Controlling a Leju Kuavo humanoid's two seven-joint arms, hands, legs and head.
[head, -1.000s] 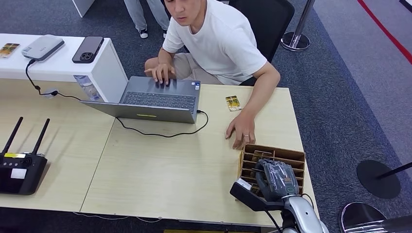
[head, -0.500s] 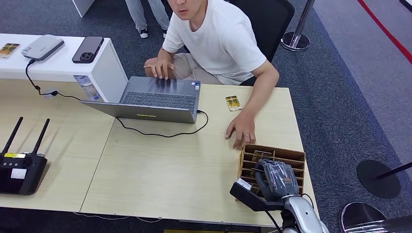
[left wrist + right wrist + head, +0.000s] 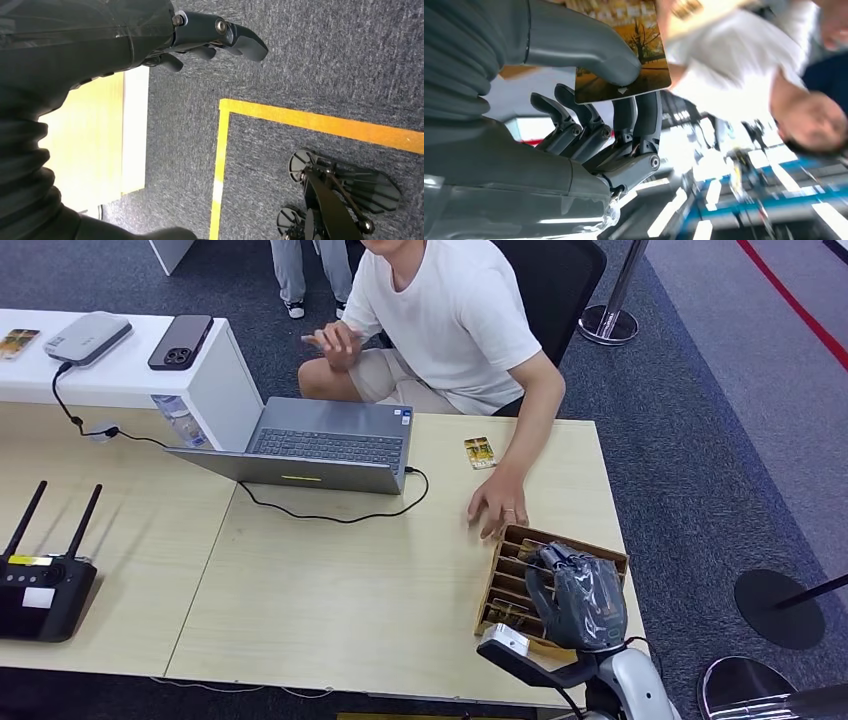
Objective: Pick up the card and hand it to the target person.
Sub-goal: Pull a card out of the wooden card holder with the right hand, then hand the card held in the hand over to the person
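My right hand (image 3: 585, 598) hovers over the brown card box (image 3: 512, 543) at the table's near right corner. In the right wrist view its thumb (image 3: 584, 47) pins an orange-and-yellow picture card (image 3: 646, 60) against the dark fingers (image 3: 644, 117). The target person (image 3: 465, 325) in a white T-shirt sits behind the table, one hand (image 3: 497, 508) flat on the table just beyond the box. My left hand (image 3: 210, 30) hangs over the grey carpet with nothing in it.
A second card (image 3: 480, 452) lies on the table near the person's arm. An open laptop (image 3: 320, 445) with its cable sits mid-table, a black remote controller at the left. A white counter (image 3: 120, 360) carries a phone and a device.
My right hand has risen from the box and turned, now with the card in it. The person's other hand has lifted off the laptop and they have leaned back.
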